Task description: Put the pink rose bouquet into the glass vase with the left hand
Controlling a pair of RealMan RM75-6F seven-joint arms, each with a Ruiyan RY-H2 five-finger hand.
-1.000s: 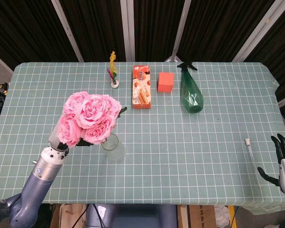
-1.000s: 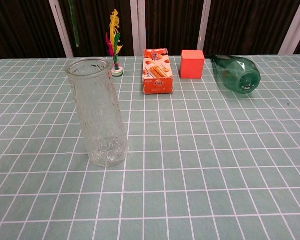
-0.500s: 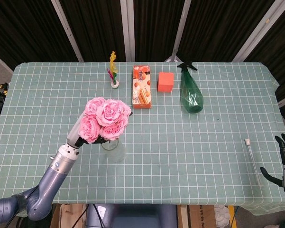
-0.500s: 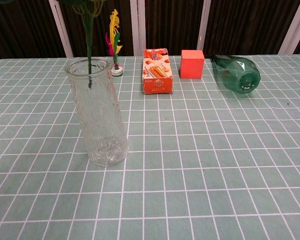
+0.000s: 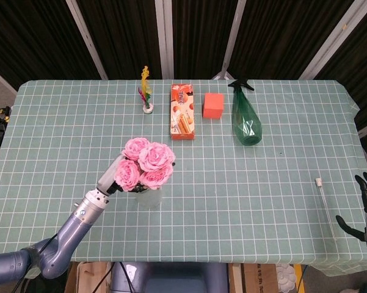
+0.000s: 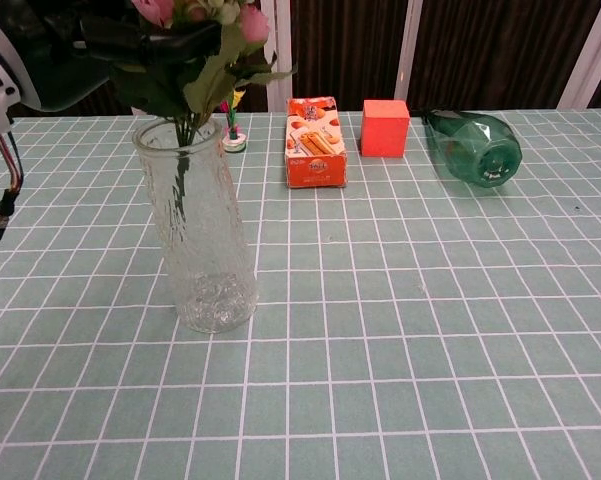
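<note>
The pink rose bouquet stands over the glass vase, its green stems reaching down inside the glass in the chest view. My left hand holds the bouquet just under the blooms, at the vase's left side; the same hand shows dark above the vase mouth. From above, the vase is mostly hidden beneath the flowers. My right hand hangs open at the table's right edge, holding nothing.
Along the back stand a feather shuttlecock, an orange snack box, a red cube and a green spray bottle lying down. A thin glass tube lies near the right hand.
The left hand has carried the bouquet right and down over the vase; the stems have sunk deeper into the glass. The right hand has barely moved.
</note>
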